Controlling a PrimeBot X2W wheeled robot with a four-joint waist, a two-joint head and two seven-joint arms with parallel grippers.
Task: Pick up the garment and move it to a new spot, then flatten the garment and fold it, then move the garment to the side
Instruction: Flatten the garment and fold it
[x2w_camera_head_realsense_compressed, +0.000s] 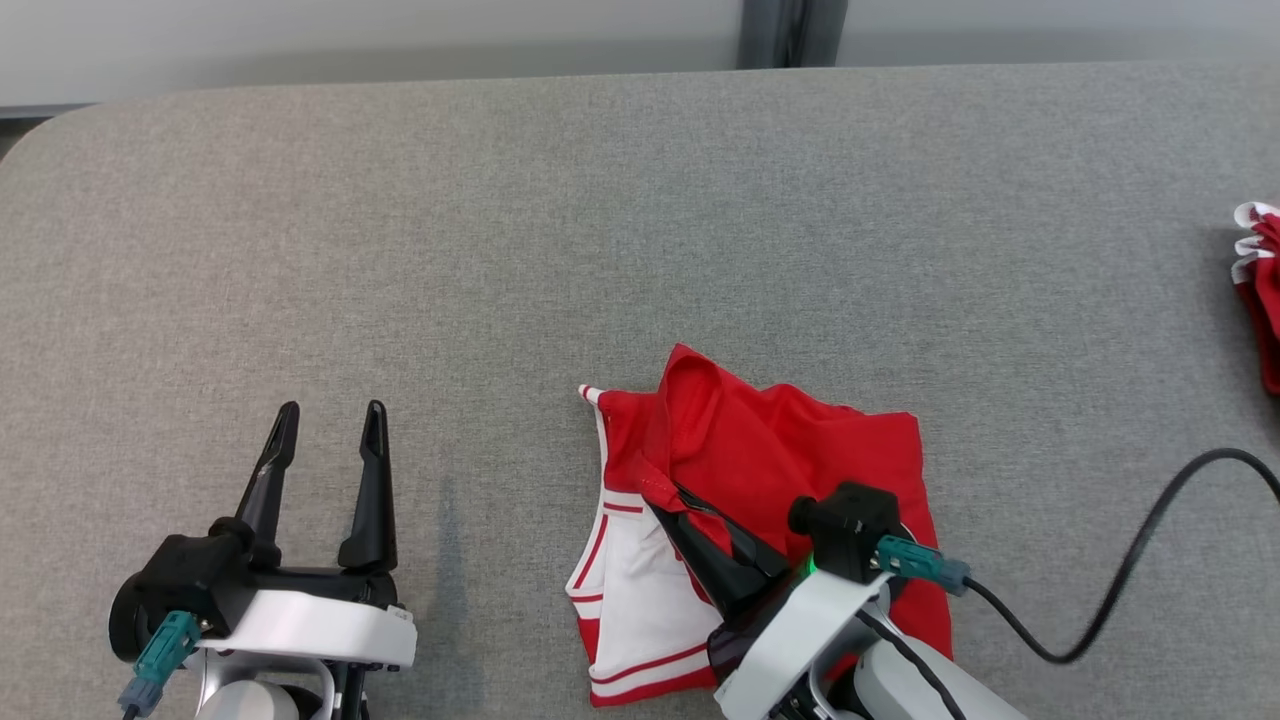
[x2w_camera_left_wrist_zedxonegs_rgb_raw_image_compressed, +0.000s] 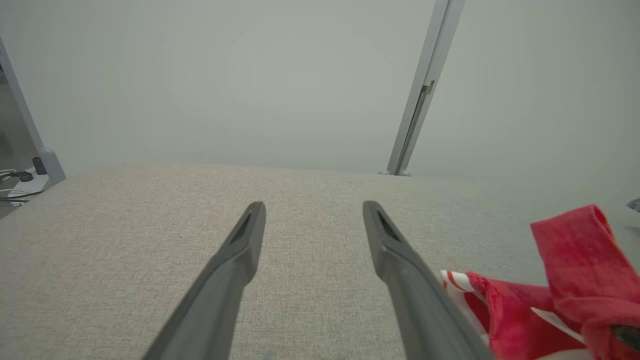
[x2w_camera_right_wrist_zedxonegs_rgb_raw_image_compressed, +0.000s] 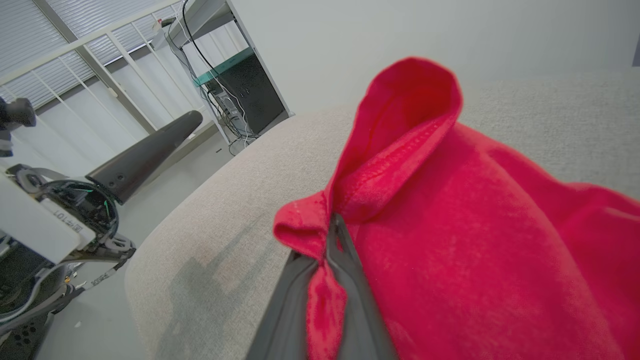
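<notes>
Left tool (x2w_camera_head_realsense_compressed: 331, 407) fingers spread, pointing up, right tool (x2w_camera_head_realsense_compressed: 668, 497) pinched closed, angled up-left

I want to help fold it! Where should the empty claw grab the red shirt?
Probably the striped corner of the red shirt: it sticks out toward the open left claw, so come in from the robot's left. The right claw pinches the red hem.

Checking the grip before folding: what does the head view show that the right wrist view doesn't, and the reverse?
Head view adds the white striped panel, a second red cloth at far right, a black cable. Right wrist view adds window blinds, an equipment rack. Both: the red garment in the right gripper's shut jaws, the left gripper, the grey table.
</notes>
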